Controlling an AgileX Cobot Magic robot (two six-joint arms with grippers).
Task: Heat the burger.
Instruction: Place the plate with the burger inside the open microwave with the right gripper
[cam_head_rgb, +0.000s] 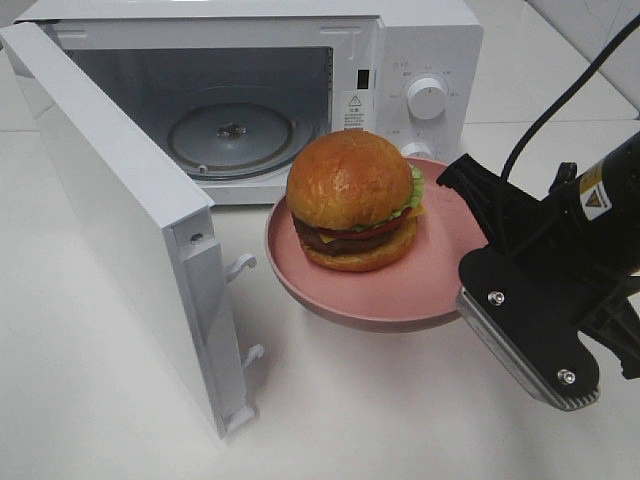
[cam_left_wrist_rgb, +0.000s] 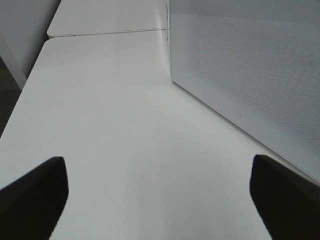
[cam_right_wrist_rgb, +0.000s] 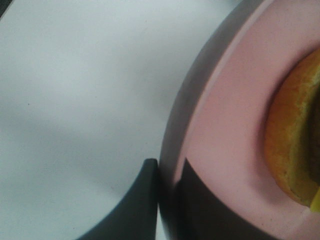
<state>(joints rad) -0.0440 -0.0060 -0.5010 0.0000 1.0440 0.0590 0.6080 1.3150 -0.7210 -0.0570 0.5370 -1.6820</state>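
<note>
The right gripper has its two fingers pressed onto the rim of one pink plate, pinching it. One burger sits on that plate, just in front of one white microwave with its door wide open. The left gripper is spread wide above the white table, beside the door, holding nothing.

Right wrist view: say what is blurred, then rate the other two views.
Right wrist view: the burger and plate are soft, the plate's outer edge in shade. Exterior high view: sharp, evenly lit, mild sheen on the burger. Left wrist view: dim and flat, the fingers of the left gripper dark and blurred.
</note>
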